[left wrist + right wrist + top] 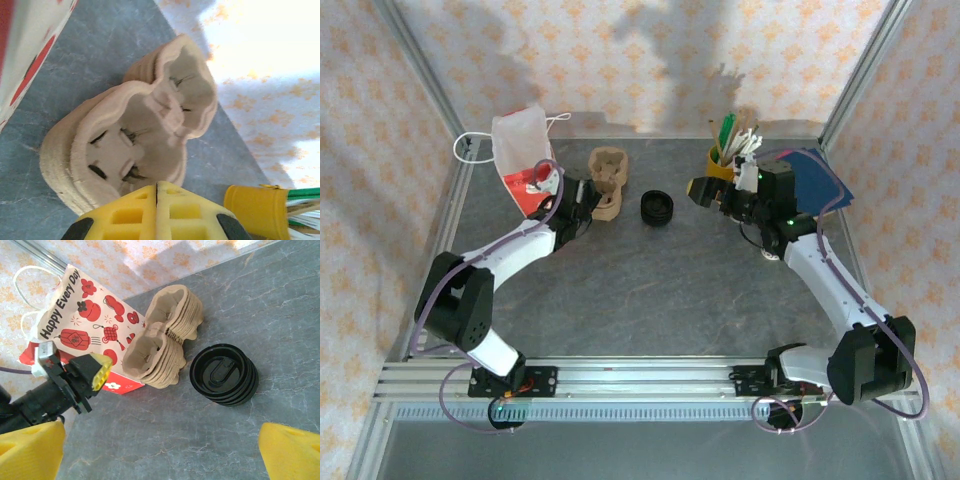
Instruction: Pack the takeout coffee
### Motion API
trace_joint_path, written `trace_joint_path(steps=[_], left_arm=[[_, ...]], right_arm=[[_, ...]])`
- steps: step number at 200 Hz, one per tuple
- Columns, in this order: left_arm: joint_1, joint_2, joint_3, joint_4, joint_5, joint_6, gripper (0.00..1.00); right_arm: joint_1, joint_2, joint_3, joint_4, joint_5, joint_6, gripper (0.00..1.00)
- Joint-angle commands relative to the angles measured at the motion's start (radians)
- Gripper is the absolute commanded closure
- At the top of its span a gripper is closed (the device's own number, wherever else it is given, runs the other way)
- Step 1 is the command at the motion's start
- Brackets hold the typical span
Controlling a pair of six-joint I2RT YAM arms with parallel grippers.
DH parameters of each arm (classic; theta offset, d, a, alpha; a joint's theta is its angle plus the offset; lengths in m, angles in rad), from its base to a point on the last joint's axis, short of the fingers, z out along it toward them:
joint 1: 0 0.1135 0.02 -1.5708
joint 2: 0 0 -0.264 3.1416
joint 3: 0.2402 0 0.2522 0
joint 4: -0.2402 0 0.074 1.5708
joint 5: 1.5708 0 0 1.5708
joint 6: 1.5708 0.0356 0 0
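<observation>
The black lid (224,374) lies flat on the grey table (650,290), about in the middle between the two grippers. Under it I see several more dark rims, like a short stack. I cannot tell whether a cup is among them, because from above only the lid and these rims show.

Just beside the lid, toward the left, stands the stack of brown pulp cup carriers (160,347), with its two hollows empty. To the left of the carriers is the paper bag (85,320) with red lanterns and the words "Happy Every Day"; its handles reach to the wall.

The left gripper (156,192) is at the near rim of the carriers. Its yellow pads are pressed together, with only a thin line between them. In the left wrist view the rim meets the pad tips. Whether a thin edge of the pulp is caught there, I cannot make out.

The right gripper (160,450) hangs over the table on the lid's right side, apart from it. Its yellow pads stand wide, each cut off by a lower corner of the wrist view, with nothing between them.

Near the right arm stands the yellow cup of stirrers (725,158), partly hidden by the arm. A blue sheet (820,175) lies beside it; what it is, I cannot tell.
</observation>
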Motion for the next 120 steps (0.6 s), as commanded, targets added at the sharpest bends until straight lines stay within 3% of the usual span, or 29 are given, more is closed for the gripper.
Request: trace_joint_path(steps=[1, 9, 37, 64, 90, 120], left_arm=[[0.009, -0.030, 0.022, 0.008, -0.017, 0.017, 1.00], [0.009, -0.025, 0.023, -0.006, -0.020, 0.017, 1.00], [0.010, 0.001, 0.020, -0.035, -0.025, 0.015, 0.64], [0.010, 0.025, 0.029, -0.071, -0.042, 0.008, 0.41], [0.011, 0.058, 0.061, -0.138, -0.063, 0.008, 0.32], [0.016, 0.079, 0.047, -0.126, -0.054, 0.001, 0.32]], right_arm=[[0.005, -0.019, 0.038, -0.001, 0.016, -0.009, 0.02], [0.005, -0.020, 0.038, 0.000, 0.016, -0.010, 0.02], [0.005, -0.015, 0.035, 0.000, 0.017, -0.008, 0.02], [0.005, -0.012, 0.037, 0.000, 0.014, -0.007, 0.02], [0.005, -0.006, 0.040, -0.005, 0.017, -0.013, 0.02], [0.005, 0.004, 0.043, -0.001, 0.014, -0.011, 0.02]])
